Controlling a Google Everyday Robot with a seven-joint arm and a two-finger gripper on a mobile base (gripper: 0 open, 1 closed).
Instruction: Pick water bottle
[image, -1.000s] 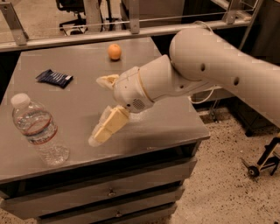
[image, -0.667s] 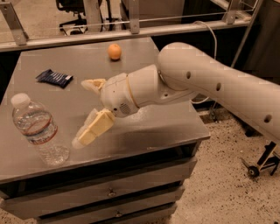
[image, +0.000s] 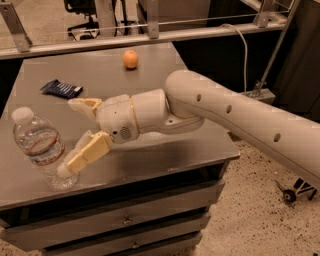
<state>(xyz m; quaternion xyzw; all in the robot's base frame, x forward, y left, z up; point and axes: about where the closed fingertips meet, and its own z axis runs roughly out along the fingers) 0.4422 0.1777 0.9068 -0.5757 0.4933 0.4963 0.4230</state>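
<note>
The water bottle (image: 41, 146) stands upright at the front left corner of the grey table (image: 165, 155). It is clear ribbed plastic with a white cap and a pale label with a red band. My gripper (image: 71, 135) is open just right of the bottle, with its cream fingers spread. The lower finger (image: 86, 153) reaches the bottle's lower body and the upper finger (image: 84, 107) sits behind, level with the bottle's shoulder. The bottle is not between closed fingers.
An orange fruit (image: 130, 59) sits at the table's back middle. A dark blue snack packet (image: 61, 89) lies at the back left. Drawers (image: 125, 220) run below the tabletop. A metal railing (image: 150, 35) stands behind the table. A cable (image: 243, 50) hangs at the right.
My arm has swung left across the table, bringing the open gripper from the table's middle up to the bottle. The bottle, fruit and packet have not moved.
</note>
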